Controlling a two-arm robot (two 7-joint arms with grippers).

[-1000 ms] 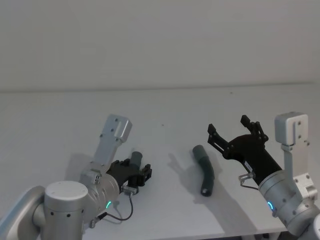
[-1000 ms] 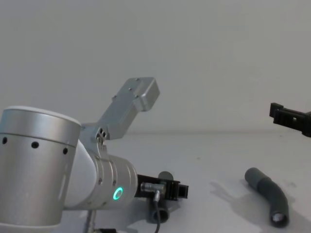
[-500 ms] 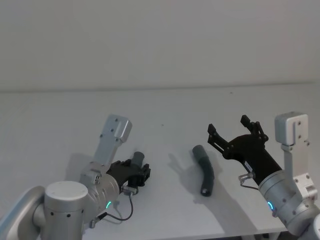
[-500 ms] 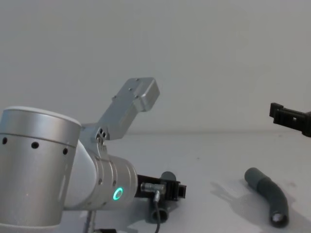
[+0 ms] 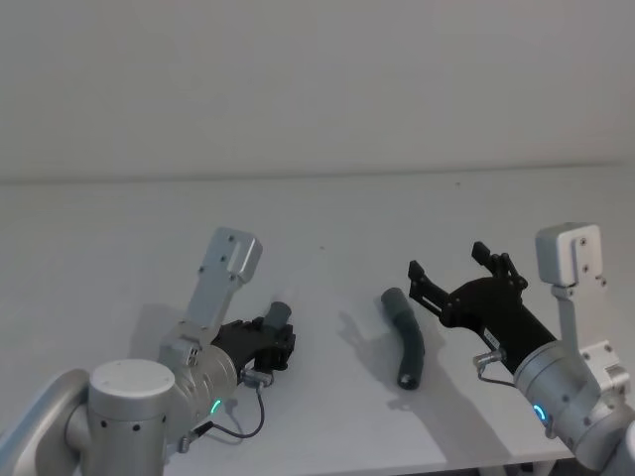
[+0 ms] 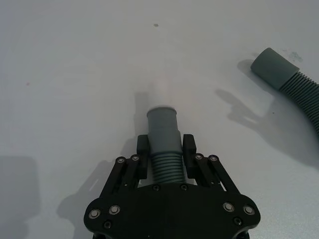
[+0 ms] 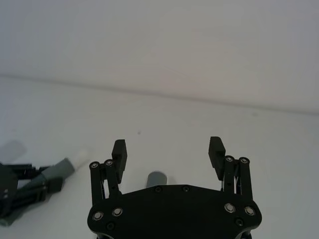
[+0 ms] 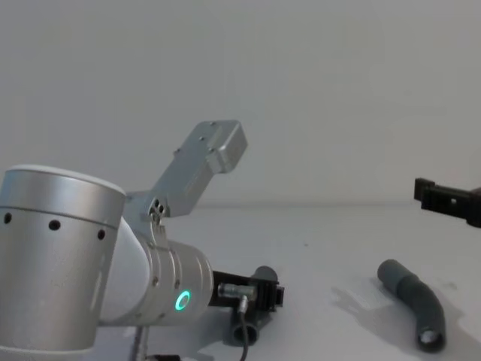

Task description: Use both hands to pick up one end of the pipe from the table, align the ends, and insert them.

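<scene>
Now the right end effector [image 5: 446, 260], its fingers spread wide apart, sits lower and nearer the loose pipe piece [image 5: 409, 342] than half a second ago. It hovers just right of the far cuff [image 5: 394, 297] in the head view's lower right. At lower left, the left end effector [image 6: 165, 149] has just closed in where the far cuff meets the ribs of the held pipe piece [image 6: 163, 127], whose tip has swung slightly rightward. Two pipe pieces, two end effectors. The loose piece lies curved on the white surface [image 5: 119, 238], close to its front edge. Bare surface stretches between the pieces and behind them to the wall [image 5: 317, 79].
</scene>
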